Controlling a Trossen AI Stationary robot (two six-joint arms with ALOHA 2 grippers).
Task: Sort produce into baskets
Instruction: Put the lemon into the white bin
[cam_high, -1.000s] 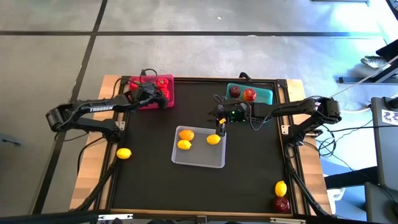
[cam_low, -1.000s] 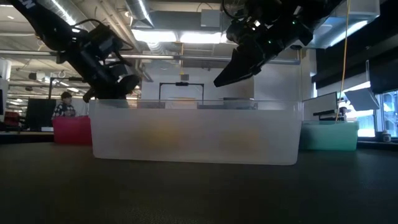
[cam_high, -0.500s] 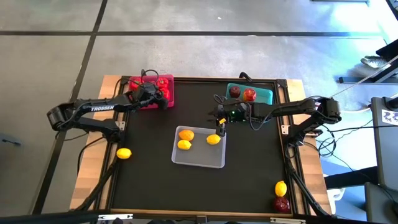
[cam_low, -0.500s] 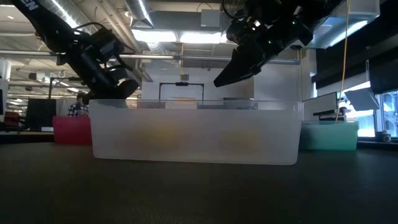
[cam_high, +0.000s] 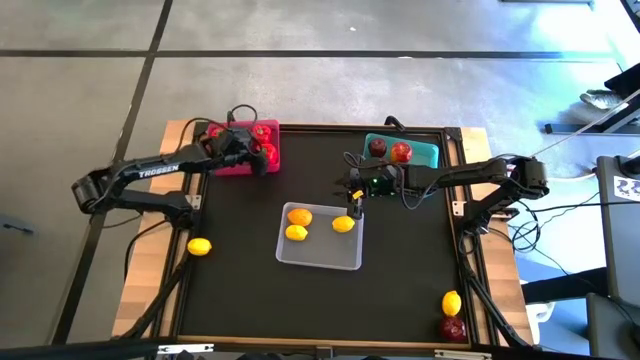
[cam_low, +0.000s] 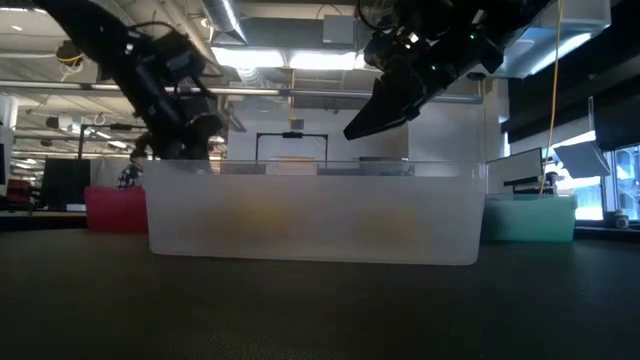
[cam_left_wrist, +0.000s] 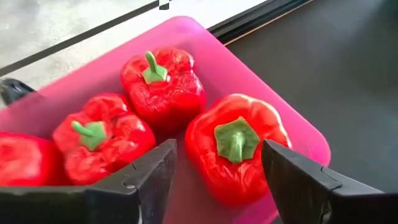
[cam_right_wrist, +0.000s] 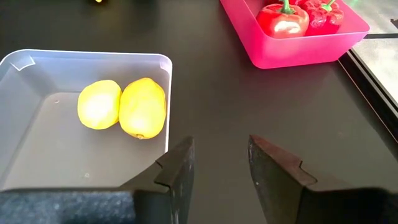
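Observation:
The pink basket (cam_high: 242, 170) at the far left holds several red peppers (cam_left_wrist: 163, 84). My left gripper (cam_left_wrist: 214, 171) hovers open just above it. Its fingers stand on either side of one pepper (cam_left_wrist: 236, 146), which rests on the basket floor, stem up. My right gripper (cam_right_wrist: 217, 165) hangs open with nothing between its fingers, over the far right corner of the clear basket (cam_high: 325, 250), which holds two lemons (cam_high: 299, 215) and an orange-coloured fruit. The teal basket (cam_high: 425, 155) at the far right holds two apples (cam_high: 401, 152).
One lemon (cam_high: 200, 246) lies at the table's left edge. Another lemon (cam_high: 452, 303) and an apple (cam_high: 453, 328) lie at the near right corner. The black mat between the baskets and the near edge is open floor.
My left gripper has risen a little over the pink basket and tipped. My right arm has kept still.

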